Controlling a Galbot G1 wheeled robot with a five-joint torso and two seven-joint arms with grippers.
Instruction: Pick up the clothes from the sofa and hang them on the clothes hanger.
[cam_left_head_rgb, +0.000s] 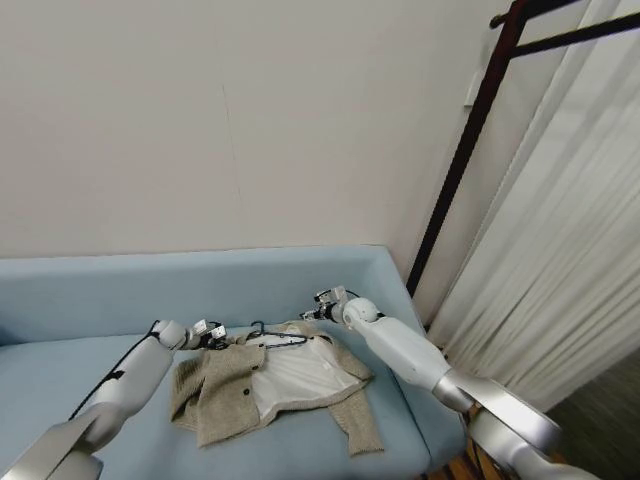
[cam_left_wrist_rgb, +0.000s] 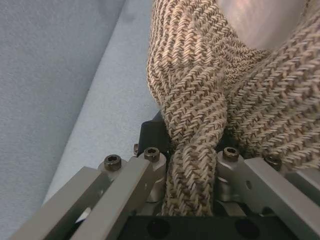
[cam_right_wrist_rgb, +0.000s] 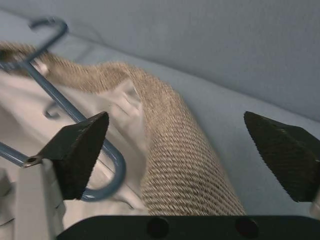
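Note:
A beige knit cardigan with a white lining lies spread on the light blue sofa. A blue hanger rests inside its collar, hook toward the backrest. My left gripper is at the cardigan's left shoulder, shut on a fold of the knit. My right gripper hovers at the right shoulder, open. Its black pads straddle the rolled knit edge, with the hanger's end by one pad.
A dark brown clothes rack stands to the right of the sofa, its bar high at the upper right. A white curtain hangs beside it. The sofa's right arm lies close behind my right gripper.

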